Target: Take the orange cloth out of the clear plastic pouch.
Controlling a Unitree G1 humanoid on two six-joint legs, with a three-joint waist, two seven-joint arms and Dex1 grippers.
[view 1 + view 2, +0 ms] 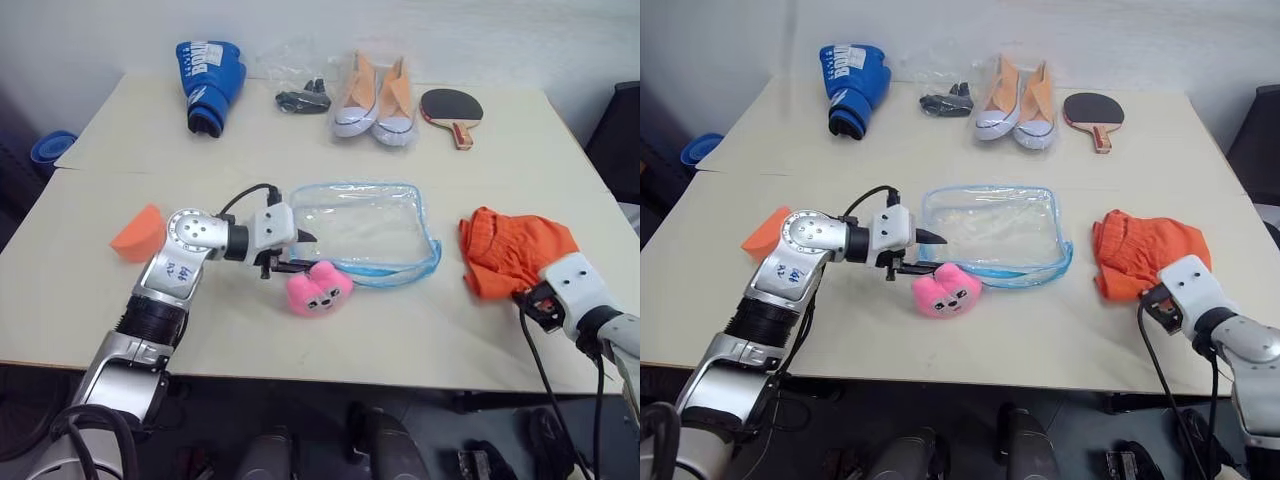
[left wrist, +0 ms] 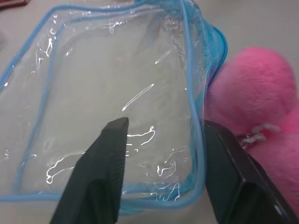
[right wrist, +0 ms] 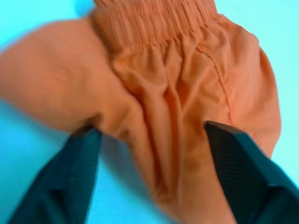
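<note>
orange cloth (image 1: 515,250): crumpled on the table (image 1: 400,330), outside and to the right of the pouch
clear plastic pouch (image 1: 365,225): flat, empty, mid-table
left gripper (image 2: 161,140): fingers apart at pouch corner, holding nothing
right gripper (image 3: 152,135): fingers spread wide, straddling the cloth, not clamped
pink plush charm (image 1: 318,288): beside left gripper

This is looking like a robot test room or lab — not a home. Two pale desks (image 1: 420,340) are standing pushed together against a bare white wall, and unrelated props are lying spread out in a row: a blue boxing glove (image 1: 210,85), orange-and-white sneakers (image 1: 377,98), a table-tennis paddle (image 1: 452,108), a clear bag of black items (image 1: 300,85) — a tidy, staged assortment.
</note>
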